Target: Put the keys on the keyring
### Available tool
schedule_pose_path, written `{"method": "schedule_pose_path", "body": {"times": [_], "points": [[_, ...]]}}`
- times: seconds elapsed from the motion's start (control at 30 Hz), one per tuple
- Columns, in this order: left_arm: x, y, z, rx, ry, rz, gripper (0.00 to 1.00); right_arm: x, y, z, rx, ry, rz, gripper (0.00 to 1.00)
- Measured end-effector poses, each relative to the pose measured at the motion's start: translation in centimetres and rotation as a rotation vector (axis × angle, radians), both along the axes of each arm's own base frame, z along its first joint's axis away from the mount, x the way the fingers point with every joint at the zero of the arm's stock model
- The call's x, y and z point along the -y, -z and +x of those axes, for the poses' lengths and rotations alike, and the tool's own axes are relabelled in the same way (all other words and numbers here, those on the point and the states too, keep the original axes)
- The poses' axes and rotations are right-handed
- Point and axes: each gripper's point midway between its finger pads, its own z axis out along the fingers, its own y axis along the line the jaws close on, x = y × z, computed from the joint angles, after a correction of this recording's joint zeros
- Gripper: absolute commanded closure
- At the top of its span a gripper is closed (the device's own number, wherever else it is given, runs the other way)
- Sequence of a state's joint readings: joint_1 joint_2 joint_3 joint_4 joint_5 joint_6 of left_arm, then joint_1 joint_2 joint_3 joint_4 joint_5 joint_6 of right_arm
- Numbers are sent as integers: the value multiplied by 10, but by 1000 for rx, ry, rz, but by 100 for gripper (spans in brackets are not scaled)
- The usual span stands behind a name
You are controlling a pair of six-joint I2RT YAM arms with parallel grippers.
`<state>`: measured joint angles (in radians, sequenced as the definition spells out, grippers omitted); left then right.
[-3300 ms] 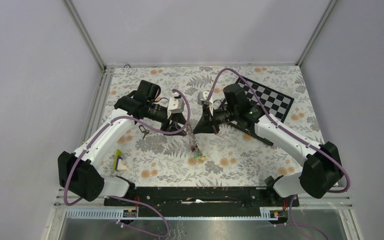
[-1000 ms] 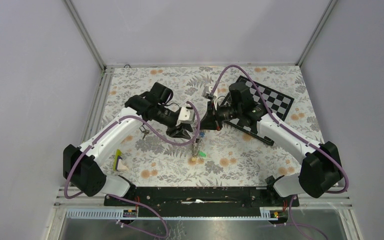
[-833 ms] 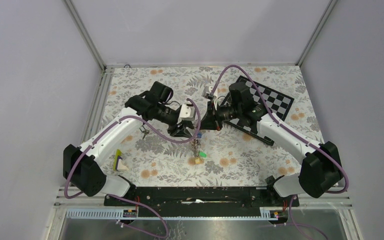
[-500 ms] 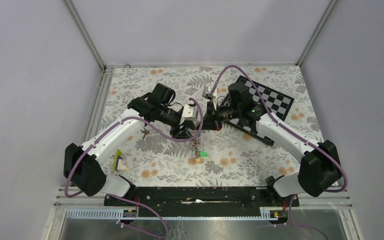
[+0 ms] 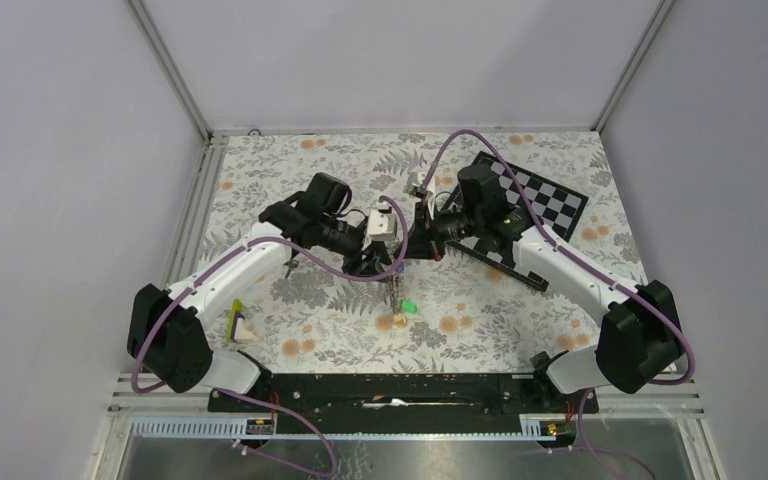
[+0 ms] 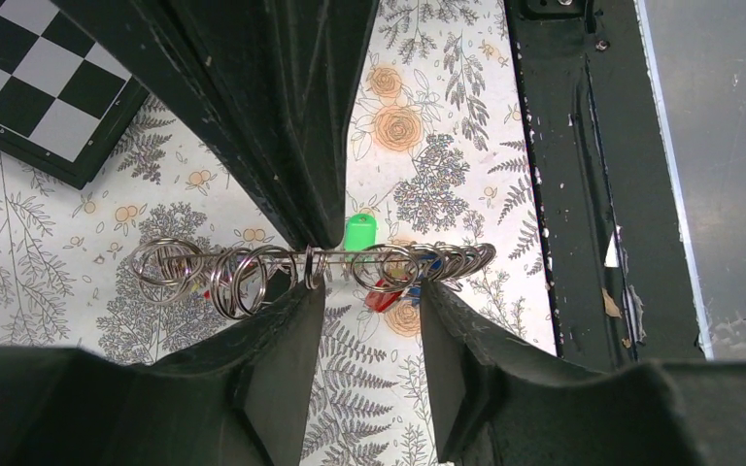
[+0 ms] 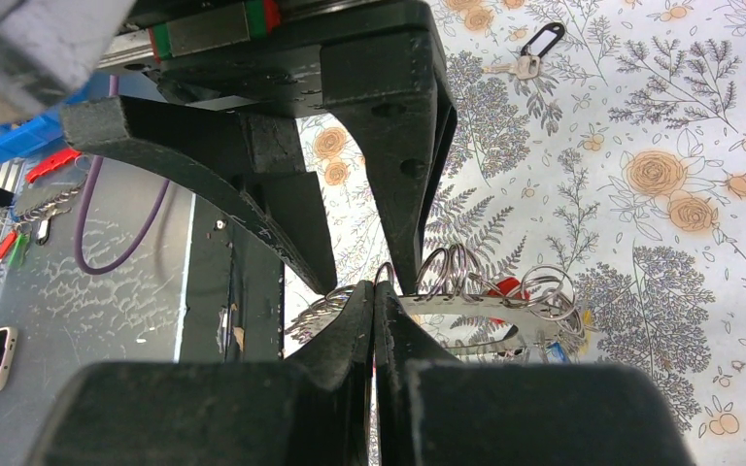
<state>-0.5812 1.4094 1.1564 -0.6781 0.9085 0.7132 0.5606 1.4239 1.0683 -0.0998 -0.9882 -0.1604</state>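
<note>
The keyring (image 7: pixel 481 311), a flat grey ring carrying many small split rings, hangs above the table with my right gripper (image 7: pixel 377 291) shut on its edge. The left wrist view shows the keyring (image 6: pixel 282 256) edge-on. Keys hang from it: a green head (image 6: pixel 359 233), a red one (image 6: pixel 382 297) and a blue one (image 6: pixel 420 283). My left gripper (image 6: pixel 369 296) is open, and its fingertips straddle the ring's edge opposite the right gripper. From above, both grippers meet over the hanging keys (image 5: pixel 396 300). A black-headed key (image 7: pixel 536 47) lies apart on the table.
The black-and-white chequered board (image 5: pixel 540 205) lies at the back right, behind the right arm. A yellow and white object (image 5: pixel 237 322) sits at the front left. The black base rail (image 5: pixel 390 390) runs along the near edge. The floral cloth (image 5: pixel 300 160) covers the table.
My left arm has moved right, up to the keyring, and its fingertips now sit either side of the ring's edge. The right gripper has kept its hold and barely moved.
</note>
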Motion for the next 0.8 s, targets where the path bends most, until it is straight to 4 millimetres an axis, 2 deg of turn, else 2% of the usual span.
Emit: {"method": "schedule_pose_path", "body": {"times": [0.2,0.43,0.7,0.8], "points": [[1,-2,1,5,-4,-6,62,0,0,0,3,-3,4,100],[-3,-13,6,8,-14,-46,72,2,6,1,1,-4,29,100],[-2,-23,8,6,2,-93,74,0,-1,-1,0,-24,59,100],[-1,-24,7,6,7,-97,77,0,-2,-2,-3,-30,65,100]]}}
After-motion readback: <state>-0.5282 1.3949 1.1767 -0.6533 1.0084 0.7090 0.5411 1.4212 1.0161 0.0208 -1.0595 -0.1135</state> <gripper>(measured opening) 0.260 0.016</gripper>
